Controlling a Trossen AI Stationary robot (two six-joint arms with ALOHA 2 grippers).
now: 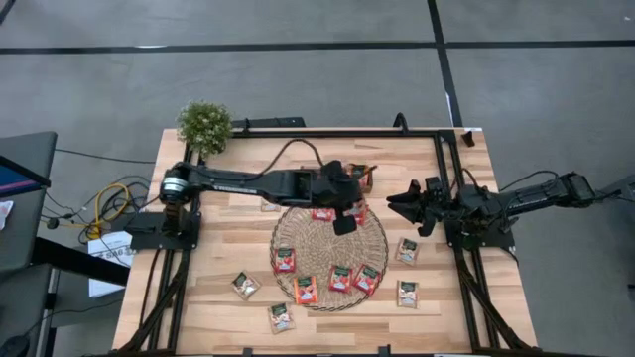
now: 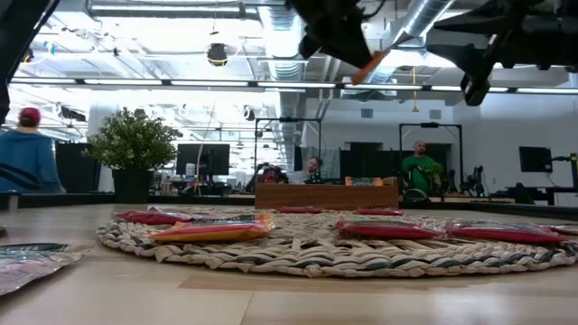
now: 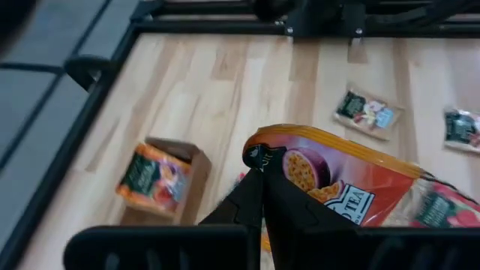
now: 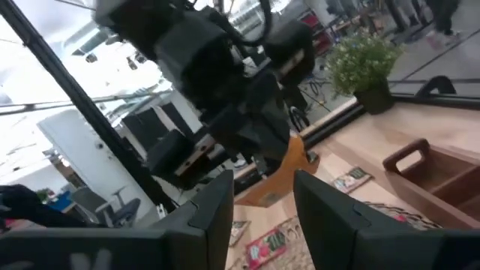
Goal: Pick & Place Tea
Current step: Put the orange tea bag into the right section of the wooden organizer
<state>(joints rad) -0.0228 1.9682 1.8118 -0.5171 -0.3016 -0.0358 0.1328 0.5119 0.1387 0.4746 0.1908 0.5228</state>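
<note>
Holding a red-orange tea sachet (image 3: pixel 337 176) pinched tight between its fingers, the left gripper (image 1: pixel 349 205) hangs above the far edge of the round woven mat (image 1: pixel 329 253), so that sachet is up in the air, clear of the table (image 1: pixel 213 258). More sachets lie flat on the mat, and a few whitish ones sit on the bare wood off its left and right sides. One orange sachet rests on the little wooden tray (image 3: pixel 169 180). Over on the right, the right gripper (image 1: pixel 405 204) waits with its fingers parted, nothing between them.
</note>
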